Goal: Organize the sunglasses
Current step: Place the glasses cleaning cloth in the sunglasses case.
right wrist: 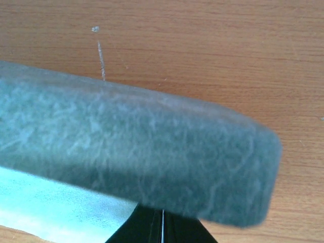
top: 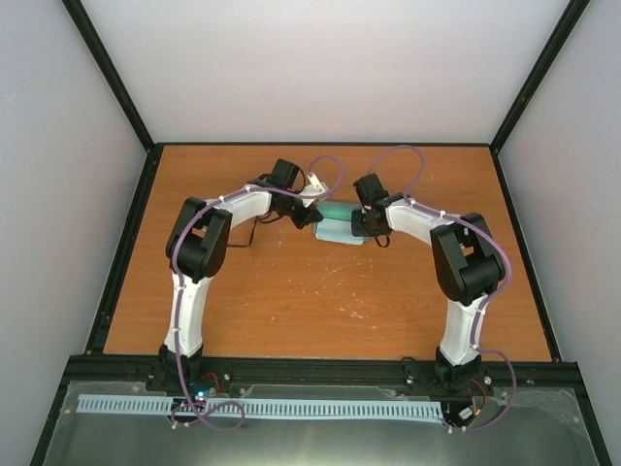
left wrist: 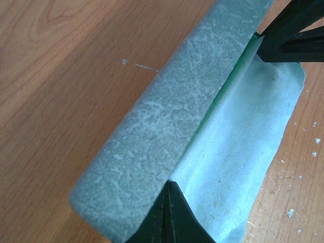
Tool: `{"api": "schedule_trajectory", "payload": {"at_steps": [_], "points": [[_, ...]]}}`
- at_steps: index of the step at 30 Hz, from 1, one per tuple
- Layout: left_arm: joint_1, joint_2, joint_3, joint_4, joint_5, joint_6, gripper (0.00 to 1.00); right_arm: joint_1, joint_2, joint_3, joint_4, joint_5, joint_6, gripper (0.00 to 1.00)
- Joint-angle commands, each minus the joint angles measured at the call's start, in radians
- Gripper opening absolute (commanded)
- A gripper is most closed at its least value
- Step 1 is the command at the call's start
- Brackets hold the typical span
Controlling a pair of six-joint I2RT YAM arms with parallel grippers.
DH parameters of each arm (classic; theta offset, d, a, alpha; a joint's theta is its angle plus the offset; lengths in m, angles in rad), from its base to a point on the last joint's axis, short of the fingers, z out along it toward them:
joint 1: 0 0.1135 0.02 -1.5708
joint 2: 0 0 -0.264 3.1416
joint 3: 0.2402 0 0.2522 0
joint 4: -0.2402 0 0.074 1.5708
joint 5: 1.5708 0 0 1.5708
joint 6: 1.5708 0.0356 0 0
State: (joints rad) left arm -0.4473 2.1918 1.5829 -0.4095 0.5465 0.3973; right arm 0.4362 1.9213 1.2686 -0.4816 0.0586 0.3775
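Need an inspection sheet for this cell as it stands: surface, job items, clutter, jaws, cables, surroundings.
Surface: wooden table, with white scuffs and specks.
Job's things: sunglasses on the table, partly hidden under the left arm.
Clutter: grey-blue case, a strip of green lining showing; light-blue cloth touching it.
Grippers: left gripper and right gripper both at the case; jaws look closed.
Cables: purple cables looped over both arms.
Surroundings: pale walls, black frame.

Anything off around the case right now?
Yes. The light-blue cloth pokes out from the grey-blue case along its green edge and spreads onto the table. Sunglasses partly visible under the left arm. White specks dot the wood beside it.
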Motion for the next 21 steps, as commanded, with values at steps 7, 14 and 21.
{"api": "schedule_trajectory", "payload": {"at_steps": [7, 14, 21], "points": [[-0.002, 0.02, 0.043, 0.049, -0.013, -0.025, 0.01, -0.008, 0.021, 0.03, 0.012, 0.058, 0.005, 0.03], [-0.006, 0.029, 0.031, 0.058, -0.017, -0.031, 0.02, -0.009, 0.031, 0.033, 0.015, 0.07, 0.014, 0.03], [-0.014, 0.027, 0.015, 0.067, -0.03, -0.033, 0.1, -0.008, 0.042, 0.032, 0.007, 0.086, 0.018, 0.04]]}}
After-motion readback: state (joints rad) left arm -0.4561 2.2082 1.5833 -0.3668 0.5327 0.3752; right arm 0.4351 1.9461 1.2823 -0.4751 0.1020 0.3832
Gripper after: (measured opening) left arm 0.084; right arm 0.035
